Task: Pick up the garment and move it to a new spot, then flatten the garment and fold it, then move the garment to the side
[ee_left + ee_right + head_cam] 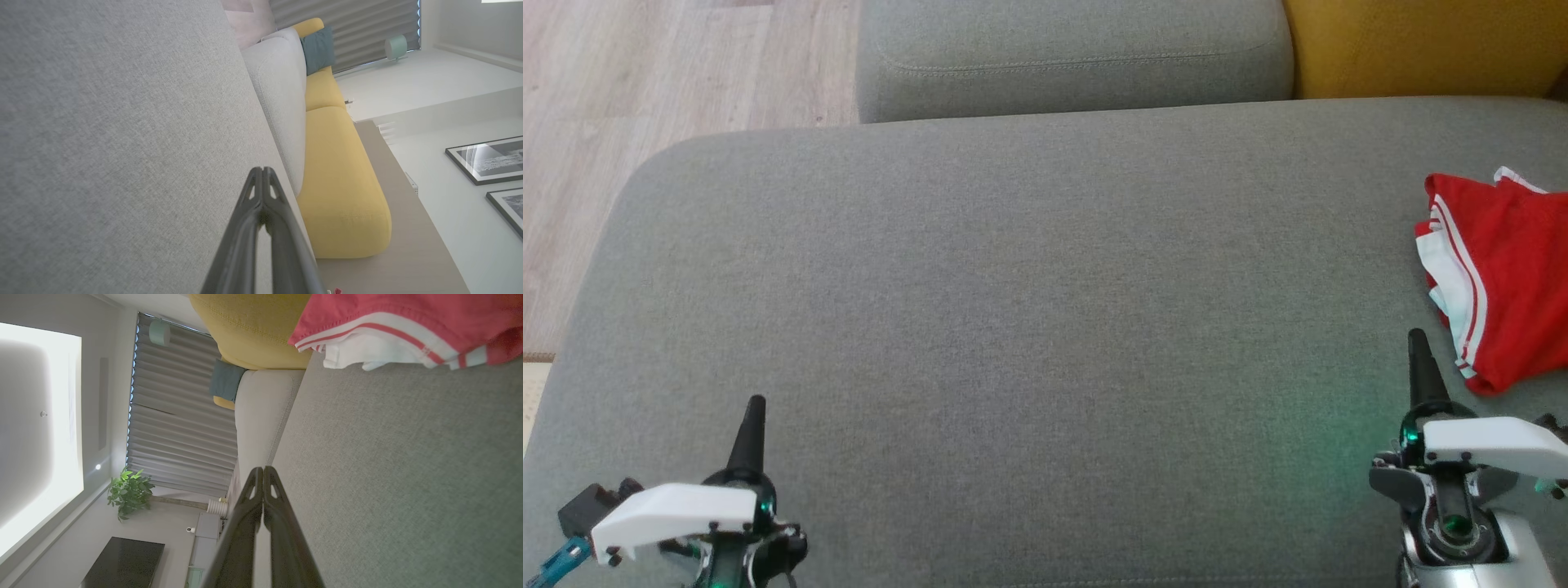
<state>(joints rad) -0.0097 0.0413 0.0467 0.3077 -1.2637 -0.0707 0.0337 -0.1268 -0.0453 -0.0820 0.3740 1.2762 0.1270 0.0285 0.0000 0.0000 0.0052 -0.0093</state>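
Just beside the red jersey (pixel 1511 286), right pincer (pixel 1418 336) is pinched together (left pincer (pixel 757 402) too, well away), so a careless swing could rumple it.

The garment (pixel 1503 278) runs off the right edge of the head view, so its far side is cut away. In the right wrist view the top and right edges clip it, and its right corner is a blur. Low in the left wrist view, beside the left gripper (pixel 262 170), sits a tiny red-and-white scrap (pixel 336 291), too small to tell.
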